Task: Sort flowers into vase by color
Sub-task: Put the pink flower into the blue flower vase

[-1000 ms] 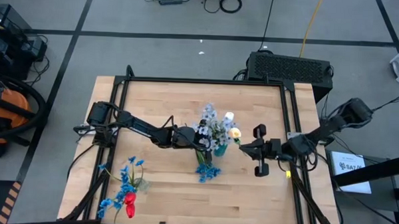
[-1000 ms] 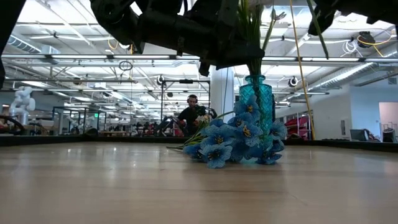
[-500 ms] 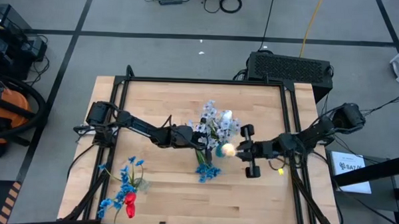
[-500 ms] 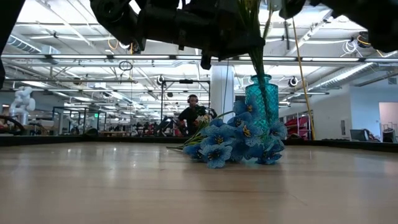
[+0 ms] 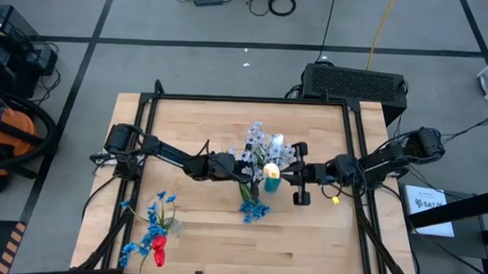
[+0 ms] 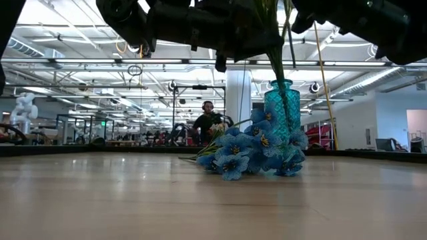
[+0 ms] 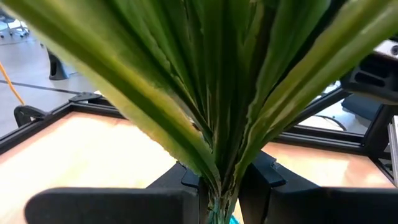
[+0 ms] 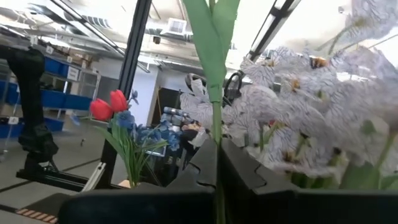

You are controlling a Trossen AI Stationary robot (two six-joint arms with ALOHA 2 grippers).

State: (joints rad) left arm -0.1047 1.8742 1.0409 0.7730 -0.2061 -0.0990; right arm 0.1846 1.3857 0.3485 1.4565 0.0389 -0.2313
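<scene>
A teal glass vase (image 6: pixel 279 107) stands mid-table and also shows in the high view (image 5: pixel 271 187). It holds pale grey-blue sprays (image 5: pixel 260 147). My left gripper (image 5: pixel 241 169) is shut on their green stems (image 7: pixel 214 158) just left of the vase. My right gripper (image 5: pixel 286 173) is shut on a cream-white tulip (image 5: pixel 270 170), whose head is over the vase. A bright blue spray (image 5: pixel 254 209) lies on the table in front of the vase, as the low view (image 6: pixel 250 150) shows. A second vase (image 5: pixel 169 226) near the front left holds blue sprays and two red tulips (image 5: pixel 158 248). My left gripper pinches a bunch of green stems and leaves (image 7: pixel 216 186) between its two fingers, coming level from the table's left and lying across the stems. The stems stand roughly upright and run down into the vase. My right gripper pinches the tulip's green stem (image 8: pixel 216 149) between its two fingers, coming level from the table's right and lying across the stem. The tulip is lifted clear of the table, and its stem hangs down at the vase mouth.
A black frame (image 5: pixel 253 99) runs round the wooden table top (image 5: pixel 204 127). The far half and the front right of the table top show bare wood. In the low view a person (image 6: pixel 205 123) sits in the room beyond the table.
My right gripper has gone toward the table's left, toward the teal vase, carrying the cream-white tulip. The tulip's head has moved from right of the vase to over its mouth. My left gripper has stayed on the stems.
</scene>
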